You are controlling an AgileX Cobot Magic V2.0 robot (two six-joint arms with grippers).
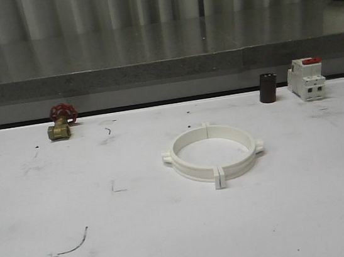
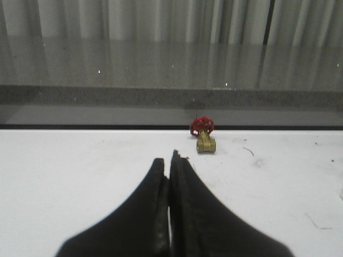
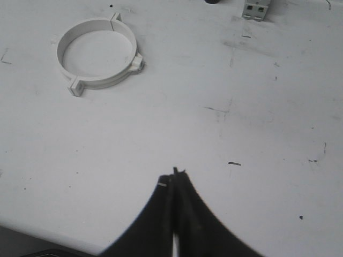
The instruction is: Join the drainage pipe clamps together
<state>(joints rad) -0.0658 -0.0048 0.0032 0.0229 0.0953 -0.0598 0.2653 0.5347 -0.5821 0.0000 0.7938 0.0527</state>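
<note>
The two cream-white drainage pipe clamps (image 1: 211, 153) lie flat in the middle of the table, set end to end as one wide ring, tabs meeting at the front and at the back. The same ring of clamps (image 3: 97, 52) lies well away from my right gripper (image 3: 172, 175), which is shut on nothing above bare table. My left gripper (image 2: 168, 160) is also shut and holds nothing, pointing over the table toward the brass valve.
A brass valve with a red handle (image 1: 61, 123) sits at the back left. A dark cylinder (image 1: 267, 87) and a white circuit breaker with a red top (image 1: 306, 78) stand at the back right. A grey ledge (image 1: 164, 69) runs behind the white table (image 1: 110, 238).
</note>
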